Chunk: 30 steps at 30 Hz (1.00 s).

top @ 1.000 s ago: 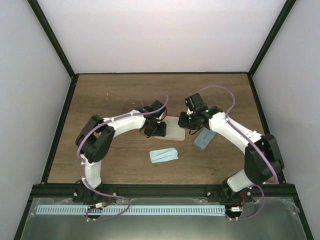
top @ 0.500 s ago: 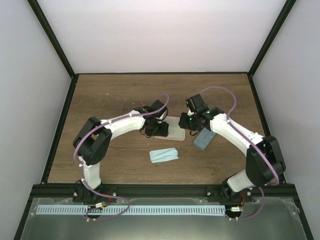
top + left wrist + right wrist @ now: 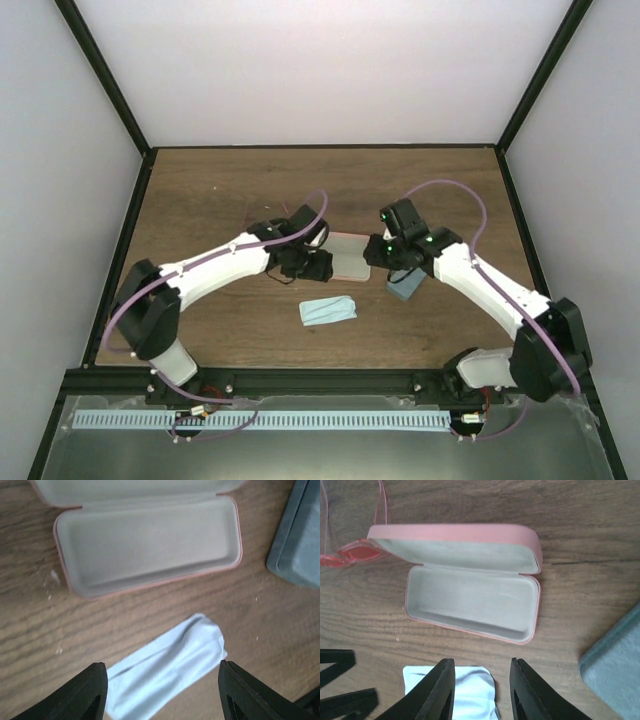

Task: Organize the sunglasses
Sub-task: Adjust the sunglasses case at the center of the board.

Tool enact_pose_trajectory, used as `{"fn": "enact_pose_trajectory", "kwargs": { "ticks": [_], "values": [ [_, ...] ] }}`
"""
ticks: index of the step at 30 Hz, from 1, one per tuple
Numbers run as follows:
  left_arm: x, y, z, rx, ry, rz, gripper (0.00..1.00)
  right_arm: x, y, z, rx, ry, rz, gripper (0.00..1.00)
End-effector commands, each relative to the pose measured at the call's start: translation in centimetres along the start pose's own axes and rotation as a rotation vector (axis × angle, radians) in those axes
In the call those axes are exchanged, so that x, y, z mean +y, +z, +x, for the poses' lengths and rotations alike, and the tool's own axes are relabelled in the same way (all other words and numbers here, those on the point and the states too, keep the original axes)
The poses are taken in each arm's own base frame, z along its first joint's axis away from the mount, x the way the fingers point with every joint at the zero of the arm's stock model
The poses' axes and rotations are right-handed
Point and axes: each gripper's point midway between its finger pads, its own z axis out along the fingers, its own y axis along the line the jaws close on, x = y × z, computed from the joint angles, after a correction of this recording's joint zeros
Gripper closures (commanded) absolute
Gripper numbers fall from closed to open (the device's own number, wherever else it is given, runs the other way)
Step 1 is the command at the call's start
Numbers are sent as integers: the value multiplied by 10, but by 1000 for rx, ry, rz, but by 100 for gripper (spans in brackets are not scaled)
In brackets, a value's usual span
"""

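White-walled booth, brown wooden table [image 3: 200,200], arms reaching in from the near edge. Mid-table lies one pink case [image 3: 470,600], lid up, tray empty, long axis across the table, left to right. One pair of sunglasses [image 3: 357,554] shows, in the right wrist view and faintly in the top view: reddish-pink lenses, just beside the left end of the raised lid on its far side; touching or not, you can't tell. The front of the frame runs about parallel to the case, and the thin arms trail off toward the far edge. Your left gripper [image 3: 161,672] hangs over the near-left side of the case, jaws spread wide, nothing between them. The right gripper [image 3: 482,667] hangs at the case's near-right, jaws parted more narrowly, also empty. From both tools the sunglasses lie past the lid, toward the far-left. By the top view the left arm looks nearer, though its own camera doesn't catch them. Count: one pair seen (any second is out of sight), one pink case, one grey-blue case [image 3: 297,535] closed at the right, one light blue cloth [image 3: 328,310] on the near side of the pink case, two grippers
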Motion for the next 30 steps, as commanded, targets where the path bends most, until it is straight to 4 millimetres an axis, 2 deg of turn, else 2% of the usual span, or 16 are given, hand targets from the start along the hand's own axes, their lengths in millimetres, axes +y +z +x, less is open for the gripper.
{"fn": "enact_pose_trajectory", "kwargs": {
  "ticks": [1,4,7,10,12,15,21,27,30],
  "values": [
    [20,-24,17,-15,23,-90,38,-8,-12,18,3,-13,24,68],
    [34,-28,32,-1,24,-121,40,-6,-10,37,45,-31,30,68],
    [45,-16,57,60,-7,-121,42,2,1,62,122,-60,18,68],
    [47,-6,79,113,-60,-90,41,12,17,87,215,-78,6,66],
    [47,-1,90,136,-90,-75,35,12,26,100,262,-84,23,61],
    [51,8,104,178,-124,-76,24,11,32,106,285,-79,42,53],
    [50,19,103,161,-165,-70,22,8,42,115,324,-94,59,52],
    [49,40,112,213,-167,-81,25,2,52,127,373,-99,77,52],
    [48,44,114,226,-168,-86,27,2,55,129,383,-108,73,51]
  ]
}}
